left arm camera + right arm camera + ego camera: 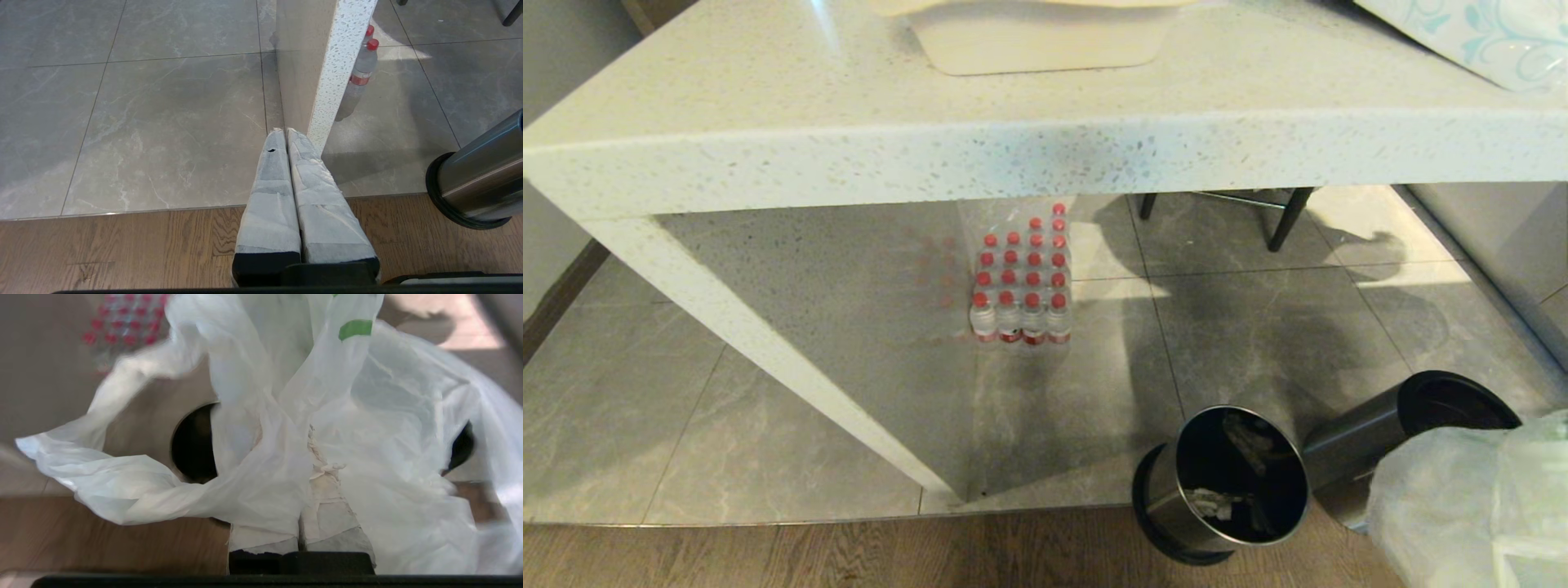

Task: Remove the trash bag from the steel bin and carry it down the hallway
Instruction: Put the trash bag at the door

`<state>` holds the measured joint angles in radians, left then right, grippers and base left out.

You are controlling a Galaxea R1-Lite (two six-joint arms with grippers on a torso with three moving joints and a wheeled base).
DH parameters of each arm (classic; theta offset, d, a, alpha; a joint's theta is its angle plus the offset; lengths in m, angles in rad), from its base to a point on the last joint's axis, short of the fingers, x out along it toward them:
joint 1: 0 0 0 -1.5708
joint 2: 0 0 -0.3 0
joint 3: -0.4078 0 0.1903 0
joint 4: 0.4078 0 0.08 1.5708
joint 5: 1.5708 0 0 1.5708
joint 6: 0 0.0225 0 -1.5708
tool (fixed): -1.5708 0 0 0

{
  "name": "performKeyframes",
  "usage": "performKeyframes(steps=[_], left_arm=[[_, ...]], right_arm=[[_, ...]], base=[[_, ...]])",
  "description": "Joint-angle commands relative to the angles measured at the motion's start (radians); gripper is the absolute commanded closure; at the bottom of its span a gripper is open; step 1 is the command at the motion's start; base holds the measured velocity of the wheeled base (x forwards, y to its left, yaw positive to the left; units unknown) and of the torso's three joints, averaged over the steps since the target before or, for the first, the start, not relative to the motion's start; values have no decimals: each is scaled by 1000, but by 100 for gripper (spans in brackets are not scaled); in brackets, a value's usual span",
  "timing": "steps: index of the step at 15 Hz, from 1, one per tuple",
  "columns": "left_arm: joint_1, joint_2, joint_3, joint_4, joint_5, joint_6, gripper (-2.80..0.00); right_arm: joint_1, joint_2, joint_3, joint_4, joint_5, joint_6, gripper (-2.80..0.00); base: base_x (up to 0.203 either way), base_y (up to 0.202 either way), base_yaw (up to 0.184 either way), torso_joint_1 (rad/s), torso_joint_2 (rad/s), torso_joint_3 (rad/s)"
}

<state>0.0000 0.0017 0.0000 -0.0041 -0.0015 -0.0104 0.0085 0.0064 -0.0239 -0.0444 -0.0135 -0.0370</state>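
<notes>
Trash bag [367, 428] plastic is pinched between the right gripper's [304, 486] taped fingers [327, 514], which are pressed together on the thin white film — the bag billows out around and past them, a green patch showing near its top. In the head view the same bag [1462, 506] bulges at the lower right, partly in front of the second bin, over the wooden floor strip [849, 555].

Just beside it, two steel bins with black rims tilt on the grey tiled floor [686, 425]: the nearer steel bin [1225, 482] shows its dark inside with some scraps of litter at the bottom, the second bin [1405, 416] leans behind it and is partly covered by the bag.

Left gripper [286, 134] hangs with its taped fingers closed together and nothing between them, its tips near the foot of the speckled white table's leg [331, 73].

Under the table [1045, 147] stands a shrink-wrapped pack of red-capped water bottles [1023, 286], well apart from the bins.
</notes>
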Motion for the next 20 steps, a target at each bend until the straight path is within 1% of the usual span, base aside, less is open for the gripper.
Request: performKeyframes(steps=[1, 4, 10, 20], left_arm=[[0, 0, 0, -1, 0, 0, 0], [0, 0, 0, -1, 0, 0, 0], [0, 0, 0, -1, 0, 0, 0], [0, 0, 0, -1, 0, 1, 0]], right_arm=[[0, -7, 24, 44, 9, 3, 0], [1, -6, 24, 40, 13, -4, 0], [0, -6, 24, 37, 9, 12, 0], [1, -6, 24, 37, 9, 12, 0]], base=[[0, 0, 0, 0, 0, 0], [0, 0, 0, 0, 0, 0], [0, 0, 0, 0, 0, 0], [0, 0, 0, 0, 0, 13]])
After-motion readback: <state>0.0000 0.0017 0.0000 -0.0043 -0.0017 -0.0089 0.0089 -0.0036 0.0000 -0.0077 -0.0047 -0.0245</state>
